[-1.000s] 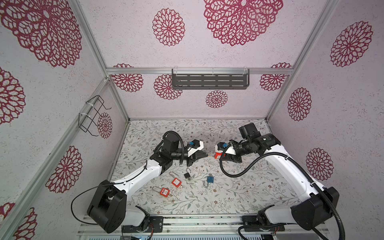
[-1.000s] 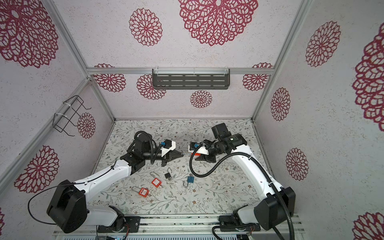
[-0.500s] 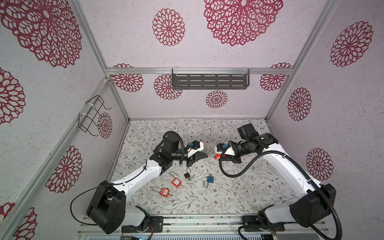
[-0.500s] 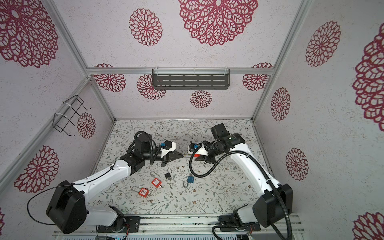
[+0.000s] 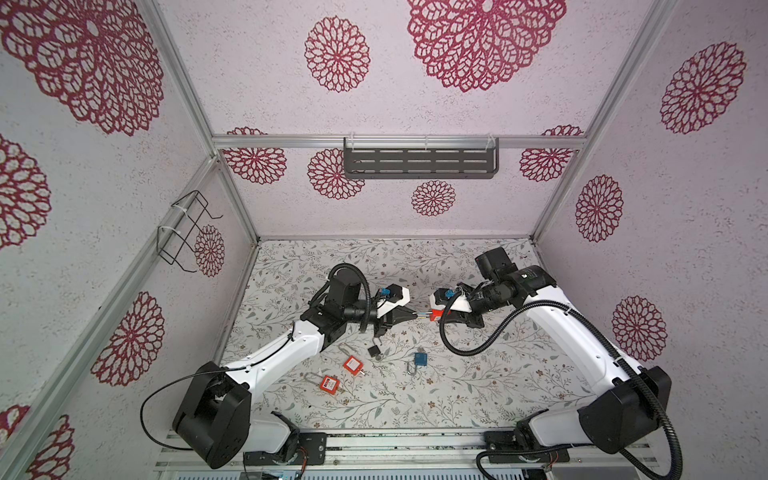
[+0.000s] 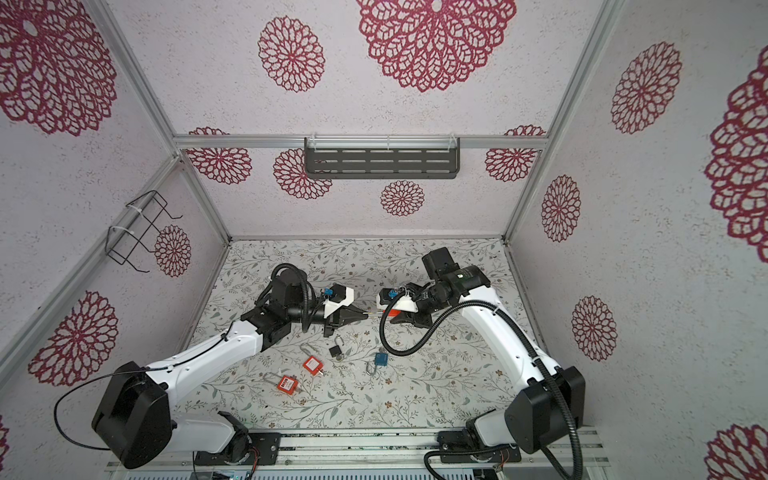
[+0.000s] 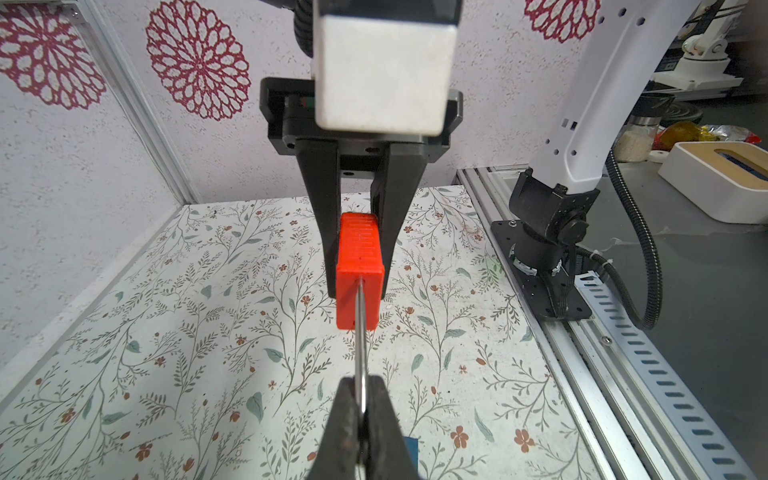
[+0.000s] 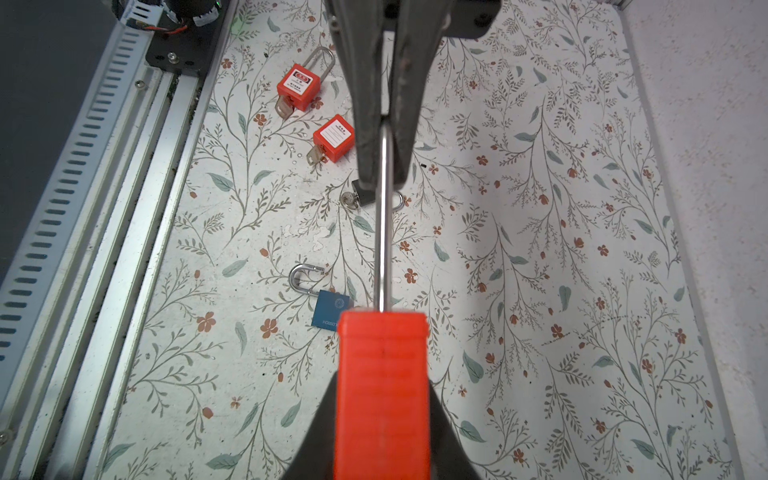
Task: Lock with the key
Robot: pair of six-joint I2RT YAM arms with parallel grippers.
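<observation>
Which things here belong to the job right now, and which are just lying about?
In use: held red padlock; its shackle; left gripper, pinching the shackle; right gripper, clamping the padlock.

Lying about: two red padlocks; black padlock; blue padlock; wall shelf; wire rack.

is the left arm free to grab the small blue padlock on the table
Probably not: the left claw is shut on the steel shackle of the red plastic padlock that the right claw grips.
</observation>
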